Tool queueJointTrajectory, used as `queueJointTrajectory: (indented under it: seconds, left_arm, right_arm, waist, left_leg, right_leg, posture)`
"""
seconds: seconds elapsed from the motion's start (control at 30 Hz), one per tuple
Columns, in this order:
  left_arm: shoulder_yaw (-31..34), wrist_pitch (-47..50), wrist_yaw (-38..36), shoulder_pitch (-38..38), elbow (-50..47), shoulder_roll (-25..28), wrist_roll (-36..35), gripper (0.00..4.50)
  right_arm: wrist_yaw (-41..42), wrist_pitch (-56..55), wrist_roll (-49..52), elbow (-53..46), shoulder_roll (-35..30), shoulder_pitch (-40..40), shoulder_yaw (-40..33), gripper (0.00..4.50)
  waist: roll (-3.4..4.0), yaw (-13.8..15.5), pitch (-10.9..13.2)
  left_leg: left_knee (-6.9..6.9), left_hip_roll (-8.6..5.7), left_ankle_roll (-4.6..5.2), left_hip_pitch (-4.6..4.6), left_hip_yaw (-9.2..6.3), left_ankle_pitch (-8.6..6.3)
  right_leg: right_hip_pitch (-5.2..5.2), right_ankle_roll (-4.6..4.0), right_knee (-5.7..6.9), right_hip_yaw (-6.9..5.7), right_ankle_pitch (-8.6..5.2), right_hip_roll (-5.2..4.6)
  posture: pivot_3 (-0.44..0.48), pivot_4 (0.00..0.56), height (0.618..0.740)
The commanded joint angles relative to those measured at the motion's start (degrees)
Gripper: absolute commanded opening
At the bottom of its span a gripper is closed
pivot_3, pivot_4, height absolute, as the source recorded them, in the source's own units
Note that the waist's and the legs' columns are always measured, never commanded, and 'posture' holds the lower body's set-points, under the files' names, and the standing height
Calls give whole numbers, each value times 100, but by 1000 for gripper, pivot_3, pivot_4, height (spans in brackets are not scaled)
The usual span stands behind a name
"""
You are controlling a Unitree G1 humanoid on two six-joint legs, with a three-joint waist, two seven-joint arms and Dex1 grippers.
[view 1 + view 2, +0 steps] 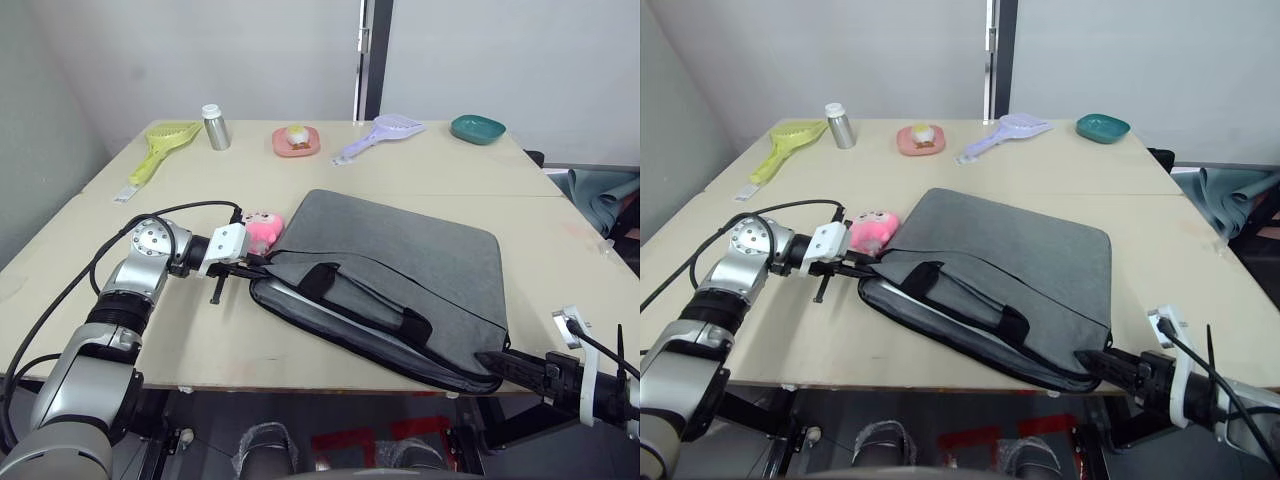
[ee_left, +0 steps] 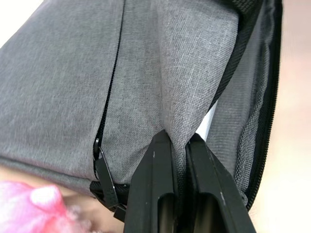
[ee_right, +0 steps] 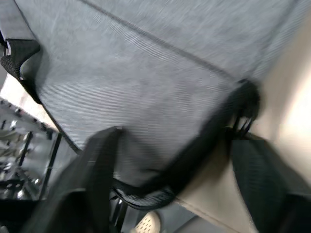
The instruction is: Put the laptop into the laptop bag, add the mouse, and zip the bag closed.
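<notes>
Nearest to us, at the front edge of the table [image 1: 300, 360], our right gripper [image 1: 497, 362] reaches toward the near right corner of the laptop bag [image 1: 420, 260]. In the right wrist view its two fingers [image 3: 97, 160] stand spread wide on either side of that corner, gripping nothing; whether they touch the fabric we cannot tell, as that view is smeared.

The laptop bag lies flat and slanted across the middle of the table, its two black strap handles [image 1: 375, 300] lying along its near side. Its long near edge gapes open, the zipper undone, and a pale strip shows inside the gap, probably the edge of the laptop [image 2: 210, 127], though so little shows that we cannot be sure.

At the bag's left corner, our left gripper [image 1: 243, 266] is clenched on a fold of the grey fabric beside the open mouth; the left wrist view shows the cloth pinched between the two black fingers [image 2: 155, 189], with a black zipper pull [image 2: 104, 177] hanging just beside them. A pink plush toy [image 1: 263, 228] sits touching that corner.

Along the far side of the table we see a yellow scoop [image 1: 165, 143], a silver bottle [image 1: 215, 127], a pink dish [image 1: 296, 141] with something small in it, a lilac scoop [image 1: 385, 132] and a teal dish [image 1: 477, 128].
</notes>
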Motion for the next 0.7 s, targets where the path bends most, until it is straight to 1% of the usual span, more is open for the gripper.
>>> queueJointTrajectory:
  seconds: [0.03,0.13,0.2,0.27,0.33,0.43,0.53,0.6,0.7]
  left_arm:
    - [76,520,2,201,-789,192,-200,0]
    - [123,885,36,538,-1300,413,-241,0]
    - [188,1113,95,726,-1553,566,-261,0]
    - [265,1277,194,863,-1726,688,-291,0]
    - [346,1419,306,974,-1864,787,-333,0]
    - [746,1823,525,1629,-2393,1191,-469,0]
    - [1108,2138,634,2436,-3005,1524,-611,0]
    - [1334,2264,725,2928,-3327,1669,-681,0]
    - [1581,2298,960,3483,-3664,1648,-741,0]
  right_arm:
    - [218,-90,-81,32,-177,-315,127,1711]
    - [342,-137,-269,190,-388,-961,423,756]
    - [395,-106,-405,342,-506,-1543,702,63]
    - [437,-100,-584,456,-582,-2032,995,25]
    - [519,-70,-735,556,-602,-2439,1295,25]
    - [748,-208,-1378,784,-453,-3595,2386,25]
    - [754,-239,-1937,1256,-229,-4408,3047,25]
    - [863,-268,-2182,1470,-165,-4740,3311,25]
    - [1260,-382,-2315,1547,-271,-4915,3425,25]
  waist:
    - [0,-35,0]
    - [4,-153,3]
    - [9,-221,5]
    - [13,-268,8]
    - [16,-247,10]
    - [21,-326,13]
    - [21,-407,13]
    - [21,-377,13]
    - [20,-298,13]
  left_leg:
    - [0,0,0,-1,3,0]
    - [-3,-2,0,-4,8,0]
    - [-5,1,0,-3,8,0]
    - [-3,2,-1,-1,11,0]
    - [-5,2,-1,0,9,0]
    - [-4,8,-1,-1,13,1]
    - [-9,9,-1,-6,19,1]
    - [-14,8,-2,-11,20,0]
    - [-23,8,-4,-14,21,-3]
  right_leg:
    - [-1,0,-2,-1,0,1]
    - [-6,0,-5,-1,0,2]
    - [-8,-1,-4,-2,0,4]
    - [-11,-1,2,2,1,5]
    - [-12,-1,6,2,1,6]
    - [-14,-5,4,4,2,13]
    - [-24,-10,1,5,1,17]
    - [-29,-17,1,2,-4,17]
    - [-31,-28,-4,-2,-11,17]
  posture:
    - [0,150,740]
    - [0,150,740]
    - [0,150,740]
    - [0,150,740]
    - [0,150,740]
    - [0,150,740]
    - [0,150,740]
    - [0,150,740]
    - [0,150,740]
